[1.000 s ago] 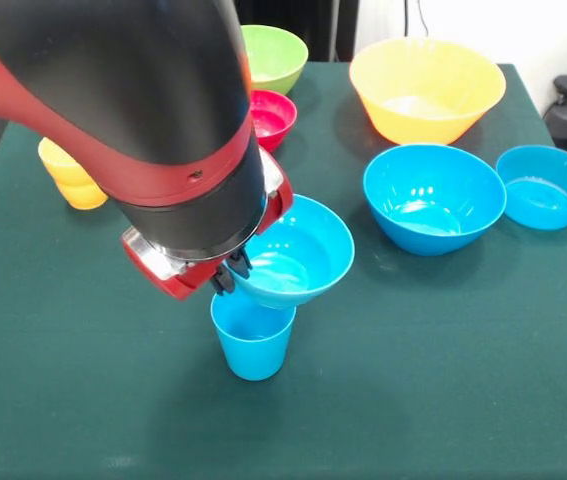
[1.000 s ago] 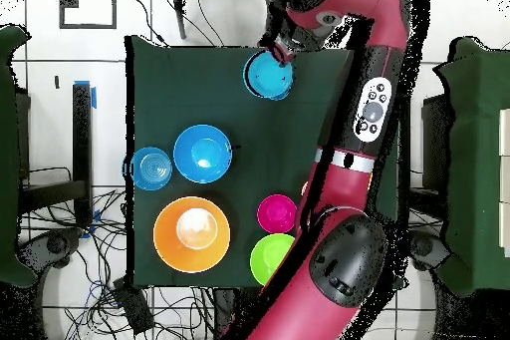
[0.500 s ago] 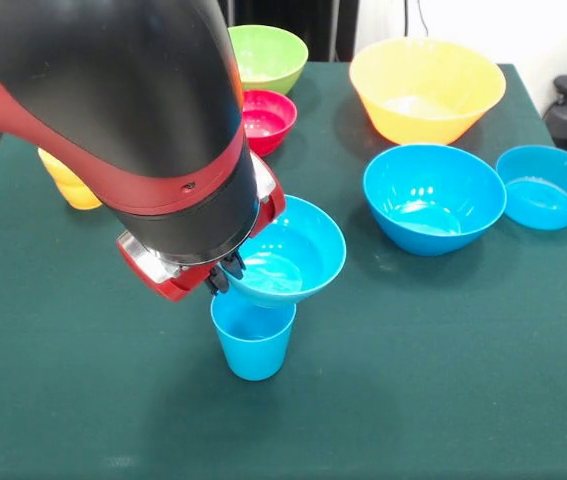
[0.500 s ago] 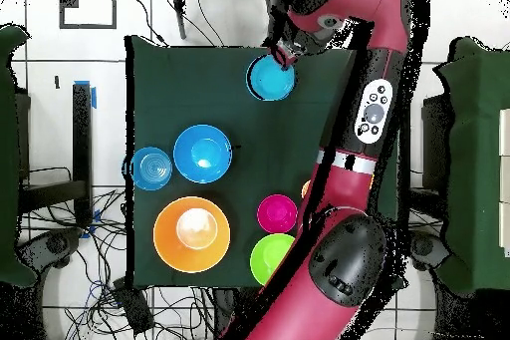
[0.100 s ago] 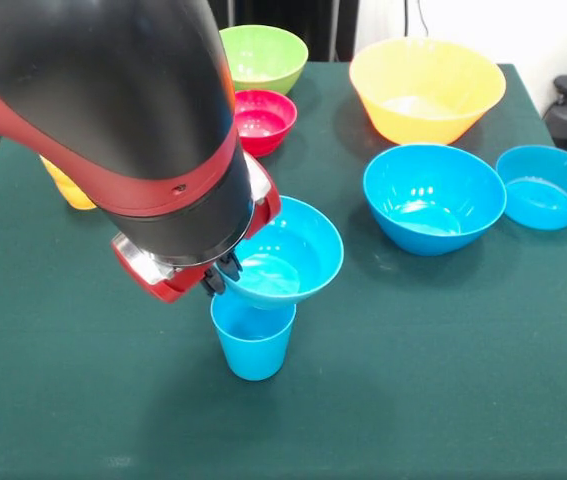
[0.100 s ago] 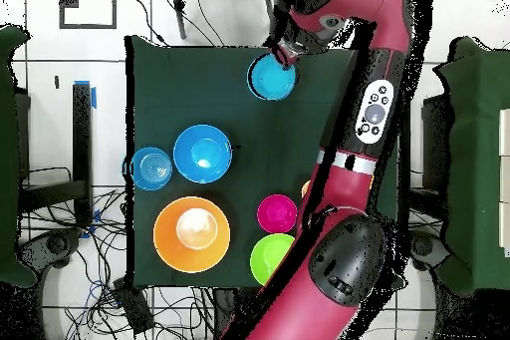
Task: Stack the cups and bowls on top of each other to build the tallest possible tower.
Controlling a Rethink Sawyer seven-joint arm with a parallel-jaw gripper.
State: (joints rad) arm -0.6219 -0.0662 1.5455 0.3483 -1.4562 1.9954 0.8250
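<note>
The tower is only just begun. The gripper (image 5: 225,275) has its fingers (image 5: 218,282) pinched on the rim of a small blue bowl (image 5: 288,252) and holds it tilted over the blue cup (image 5: 253,340), which stands right under the fingers. The bowl looks to touch the cup's rim, but it is not set flat yet.

Everything else waits — two more blue bowls (image 5: 433,197) and the big yellow bowl (image 5: 427,88) lie well off on the held bowl's side of the fingers. The red bowl (image 5: 257,119) and green bowl (image 5: 259,57) sit beyond the arm (image 5: 123,120). A yellow cup (image 5: 65,187) peeks out behind it. Nothing blocks the cup.
</note>
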